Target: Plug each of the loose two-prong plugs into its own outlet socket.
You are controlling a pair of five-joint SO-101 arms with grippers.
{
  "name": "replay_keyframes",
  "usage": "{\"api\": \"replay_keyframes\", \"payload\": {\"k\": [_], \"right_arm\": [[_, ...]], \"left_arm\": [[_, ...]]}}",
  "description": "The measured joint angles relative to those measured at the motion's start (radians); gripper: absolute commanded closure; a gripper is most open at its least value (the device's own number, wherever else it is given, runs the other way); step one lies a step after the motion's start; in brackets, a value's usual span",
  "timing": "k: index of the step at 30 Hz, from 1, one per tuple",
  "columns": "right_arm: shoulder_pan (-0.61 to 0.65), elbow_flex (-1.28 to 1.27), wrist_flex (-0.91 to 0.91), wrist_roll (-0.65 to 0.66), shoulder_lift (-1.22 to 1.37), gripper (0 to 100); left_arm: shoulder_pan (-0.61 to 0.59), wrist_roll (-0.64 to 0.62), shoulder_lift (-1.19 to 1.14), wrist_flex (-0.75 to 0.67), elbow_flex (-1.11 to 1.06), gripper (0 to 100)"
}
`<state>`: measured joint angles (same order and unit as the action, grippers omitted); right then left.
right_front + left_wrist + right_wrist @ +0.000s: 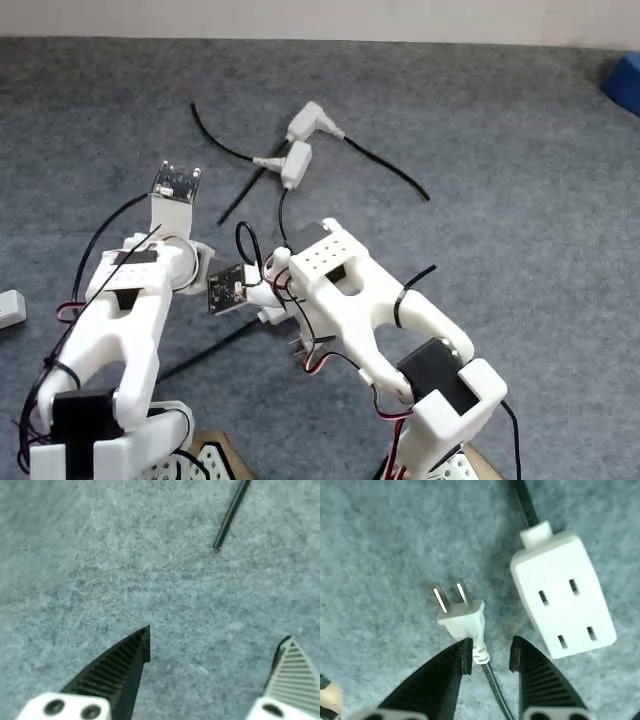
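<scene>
Grey carpeted worktop (100, 555) lies beneath the left pincer (215, 650), its jaws spread wide; the right pincer (490, 655) is parted too, its tips either side of the cord end of a white two-prong plug (462, 620); just beside it sits a white outlet block (562, 592).

A white two-prong plug (463, 619) is laid flat and unplugged, with its prongs (448, 597) bare and a black cord (490, 675) trailing behind. Just beside it, not touching, a white outlet (560, 597) is laid face up, both slot pairs empty. Two further white cord ends (296, 163) are seen close together.
</scene>
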<state>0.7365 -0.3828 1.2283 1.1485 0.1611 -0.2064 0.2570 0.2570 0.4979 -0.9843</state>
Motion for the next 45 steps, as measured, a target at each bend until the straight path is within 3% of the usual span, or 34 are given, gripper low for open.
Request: {"api": "replay_keyframes", "payload": {"k": [10, 29, 34, 37, 45], "right_arm": [[0.003, -0.077, 0.074, 0.028, -0.104, 86.4], [0.034, -0.213, -0.107, 0.029, -0.133, 86.4], [0.035, -0.222, -0.152, -0.049, -0.137, 86.7], [0.044, -0.232, -0.163, -0.06, -0.137, 98.9], [0.048, -0.23, -0.184, -0.069, -0.137, 99.0]], "left_arm": [[0.0, 0.0, 0.0, 0.0, 0.0, 62], [0.0, 0.0, -0.006, 0.0, 0.0, 62], [0.0, 0.0, -0.006, 0.0, 0.0, 62], [0.0, 0.0, -0.006, 0.0, 0.0, 62], [0.002, 0.0, -0.006, 0.0, 0.0, 62]]}}
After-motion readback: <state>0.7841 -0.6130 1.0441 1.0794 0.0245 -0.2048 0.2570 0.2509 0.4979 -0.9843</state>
